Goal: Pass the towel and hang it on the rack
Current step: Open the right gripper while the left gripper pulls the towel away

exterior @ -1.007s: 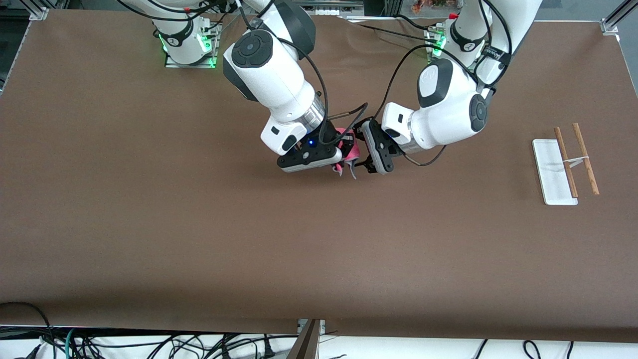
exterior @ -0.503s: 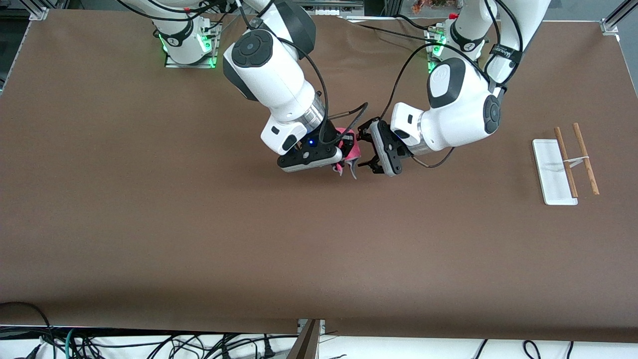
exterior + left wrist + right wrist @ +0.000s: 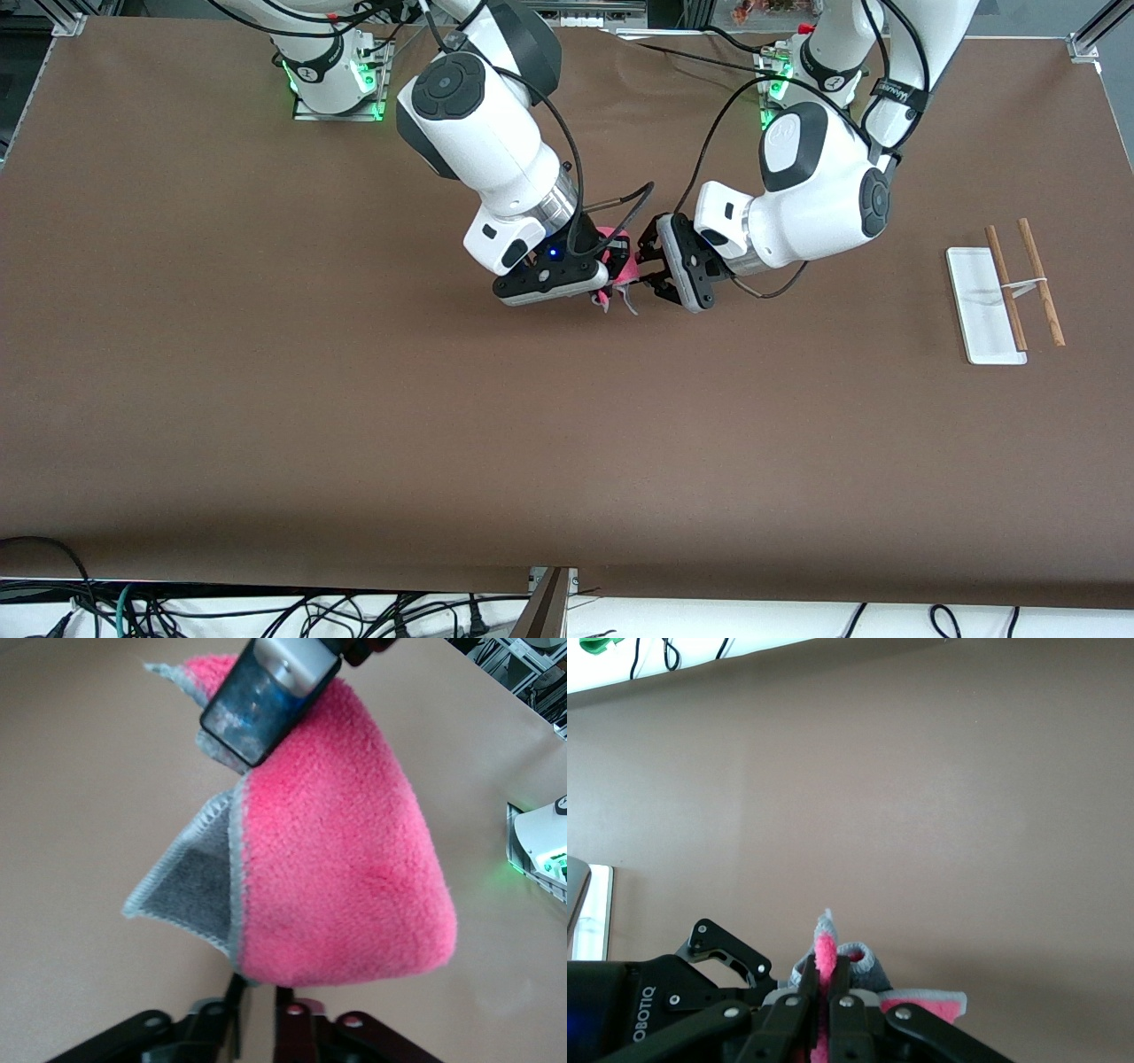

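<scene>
Towel (image 3: pixel 622 267), pink with a grey edge, is hanging in the air over the middle of the bench (image 3: pixel 354 399), pinched between the closed fingers of the right hand (image 3: pixel 605 285). The left hand (image 3: pixel 649 268) is reaching in with its fingers closing on the towel's lower edge. A rack (image 3: pixel 1005 288) is standing at the left arm's end of the bench.

Towel (image 3: pixel 345 842) pink, grey edging, dark grey underside; rack (image 3: pixel 983 306) white base, brown rods
</scene>
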{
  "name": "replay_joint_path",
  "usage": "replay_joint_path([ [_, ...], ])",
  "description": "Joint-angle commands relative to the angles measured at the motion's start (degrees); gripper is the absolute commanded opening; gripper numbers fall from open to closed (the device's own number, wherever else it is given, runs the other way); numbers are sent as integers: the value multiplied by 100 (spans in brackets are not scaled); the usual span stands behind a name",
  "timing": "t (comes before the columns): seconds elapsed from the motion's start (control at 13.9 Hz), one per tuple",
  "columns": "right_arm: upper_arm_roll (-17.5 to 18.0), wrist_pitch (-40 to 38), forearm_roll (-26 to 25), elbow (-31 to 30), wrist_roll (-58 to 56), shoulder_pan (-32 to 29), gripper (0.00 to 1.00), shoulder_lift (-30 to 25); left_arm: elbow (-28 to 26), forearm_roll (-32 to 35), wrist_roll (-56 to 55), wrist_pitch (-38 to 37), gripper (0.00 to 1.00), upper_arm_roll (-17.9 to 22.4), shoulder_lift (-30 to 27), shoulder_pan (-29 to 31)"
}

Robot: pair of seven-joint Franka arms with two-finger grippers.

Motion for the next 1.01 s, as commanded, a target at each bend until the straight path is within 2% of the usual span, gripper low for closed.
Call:
replay_joint_path([
  [0.0, 40, -21, 110, 105, -40, -19, 1, 30, 28, 96, 106, -128, 0, -16, -97, 103],
  [0.36, 40, -12, 110, 105, -40, -19, 1, 30, 28, 96, 106, -225, 0, 19, -133, 182],
  [0.43, 40, -12, 110, 105, -40, -19, 5, 30, 28, 96, 123, -321, 0, 28, -167, 278],
  [0.5, 40, -21, 110, 105, -31, -19, 30, 21, 28, 96, 167, -470, 0, 28, -168, 375],
  [0.58, 31, -12, 110, 96, -31, -19, 97, 21, 28, 96, 185, -558, 0, 37, -203, 437],
  [0.65, 31, -12, 92, 105, -66, -19, 100, 21, 28, 96, 185, -646, 0, 37, -264, 463],
  [0.93, 31, -3, 101, 105, -119, -19, 100, 21, 97, 96, 185, -1006, 0, 46, -282, 709],
])
